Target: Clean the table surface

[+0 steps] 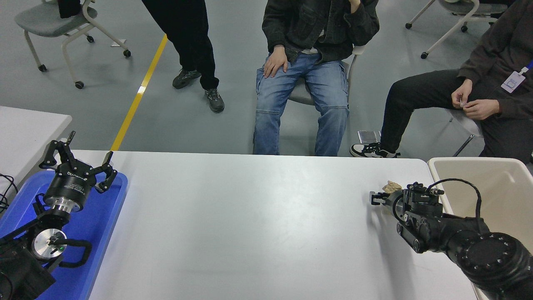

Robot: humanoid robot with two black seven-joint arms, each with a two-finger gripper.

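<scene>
The table surface [250, 221] is a wide matte white top that fills the lower half of the head view. A small crumpled brown paper scrap [391, 186] lies near its far right edge. My right gripper [377, 198] is low over the table and right against the scrap's near side, hiding part of it. I cannot see whether it holds the scrap. My left gripper [79, 160] is parked open and empty over the blue tray [104, 216] at the lower left.
A beige bin [504, 183] stands just off the table's right edge, beside my right arm. A smaller separate white tabletop [25, 133] is at the far left. Three people sit or stand beyond the far edge, with wheeled chairs behind them.
</scene>
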